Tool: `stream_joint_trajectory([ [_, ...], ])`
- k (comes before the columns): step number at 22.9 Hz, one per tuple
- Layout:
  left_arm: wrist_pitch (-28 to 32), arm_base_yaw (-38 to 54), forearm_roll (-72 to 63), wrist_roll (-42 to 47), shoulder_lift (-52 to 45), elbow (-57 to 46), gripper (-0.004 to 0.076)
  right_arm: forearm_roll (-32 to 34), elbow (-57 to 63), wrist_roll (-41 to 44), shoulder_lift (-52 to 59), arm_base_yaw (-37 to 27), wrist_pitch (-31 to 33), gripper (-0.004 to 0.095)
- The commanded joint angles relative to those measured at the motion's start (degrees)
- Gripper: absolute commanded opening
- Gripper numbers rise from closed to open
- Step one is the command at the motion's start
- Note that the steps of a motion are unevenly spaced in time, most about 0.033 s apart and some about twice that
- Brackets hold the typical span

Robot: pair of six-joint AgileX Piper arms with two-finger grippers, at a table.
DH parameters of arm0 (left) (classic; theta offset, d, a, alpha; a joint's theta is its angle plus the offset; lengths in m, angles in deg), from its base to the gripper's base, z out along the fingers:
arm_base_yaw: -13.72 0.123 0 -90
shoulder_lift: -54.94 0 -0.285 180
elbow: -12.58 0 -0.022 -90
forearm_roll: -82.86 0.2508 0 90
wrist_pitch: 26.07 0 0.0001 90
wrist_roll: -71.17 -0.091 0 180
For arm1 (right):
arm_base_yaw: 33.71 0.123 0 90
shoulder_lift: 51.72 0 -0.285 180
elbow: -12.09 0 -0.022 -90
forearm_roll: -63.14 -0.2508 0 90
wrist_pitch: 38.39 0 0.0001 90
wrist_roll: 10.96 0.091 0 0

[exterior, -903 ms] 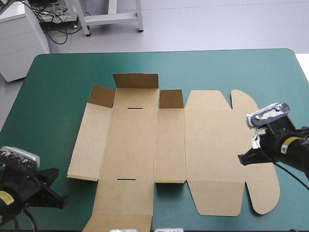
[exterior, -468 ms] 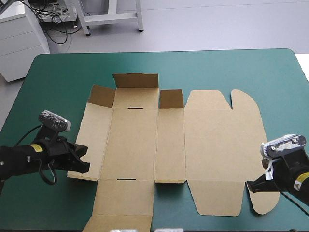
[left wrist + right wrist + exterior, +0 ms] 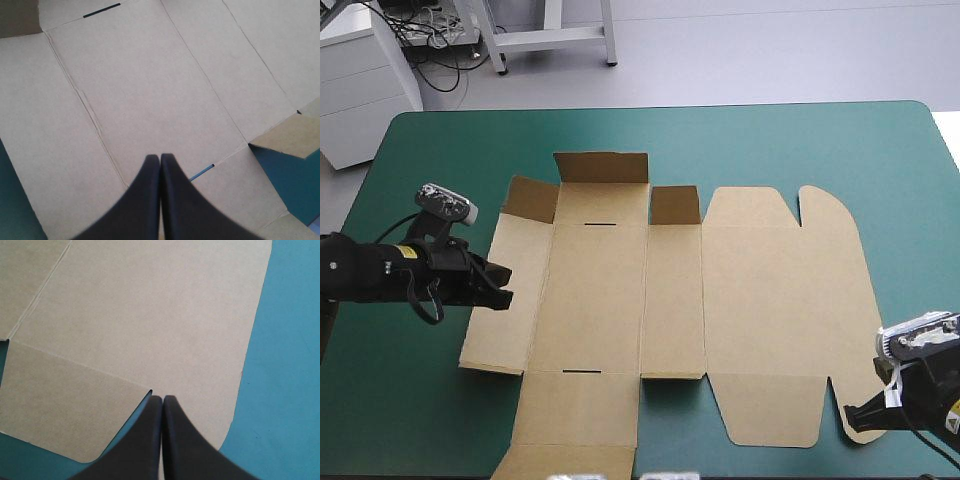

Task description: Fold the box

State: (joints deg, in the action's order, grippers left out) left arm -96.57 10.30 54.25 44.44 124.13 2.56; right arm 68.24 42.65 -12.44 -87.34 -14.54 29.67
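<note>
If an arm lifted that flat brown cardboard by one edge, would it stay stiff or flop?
The box is one thin sheet scored with creases, so it would probably hinge and sag there rather than stay flat. It looks light, so a push would likely slide it over the table cover. Its far flaps already stand up, so folds seem to hold.
</note>
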Motion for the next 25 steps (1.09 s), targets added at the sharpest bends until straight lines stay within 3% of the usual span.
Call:
stream_joint_trajectory([
  [1, -2.22, -0.19, -2.01, 1.81, 1.97, 5.09, 0.0063, 0.09, 0.07, -0.10, 0.55, -0.26, -2.02, -0.0022],
  [2, -2.82, -0.19, -2.01, 2.12, 2.52, 5.79, 0.0121, -0.05, 0.65, -0.10, 1.02, -0.26, -2.02, -0.0022],
  [3, -3.60, -0.19, -1.89, 2.69, 3.36, 6.48, 0.0261, -0.05, 1.90, 0.15, 1.91, -0.26, -1.91, -0.0021],
  [4, -3.85, -0.19, -1.60, 3.03, 3.68, 6.60, 0.0349, -0.16, 2.32, 0.27, 2.37, -0.26, -1.91, -0.0022],
  [5, -3.85, -0.19, -0.22, 5.00, 4.06, 6.60, 0.0501, -0.17, 2.99, 0.55, 3.01, -0.26, -1.91, -0.0022],
  [7, -3.85, -0.19, 3.76, 7.76, 4.56, 6.60, 0.0584, -0.31, 3.35, 0.93, 3.57, -0.26, -1.81, -0.0022],
  [18, -3.93, 0.44, 4.82, 10.63, 12.74, 6.60, 0.0584, -0.31, 3.45, 0.93, 3.97, -0.26, -2.14, -0.0023],
  [21, -4.07, 6.77, -5.17, 6.42, 13.14, 6.60, 0.0591, -0.31, 3.45, -0.08, 3.97, -0.26, -2.26, -0.0023],
  [25, -4.07, 11.84, -6.90, 5.09, 13.14, 6.50, 0.0591, -0.31, 3.45, -0.61, 3.97, -0.26, -3.48, -0.0023],
])
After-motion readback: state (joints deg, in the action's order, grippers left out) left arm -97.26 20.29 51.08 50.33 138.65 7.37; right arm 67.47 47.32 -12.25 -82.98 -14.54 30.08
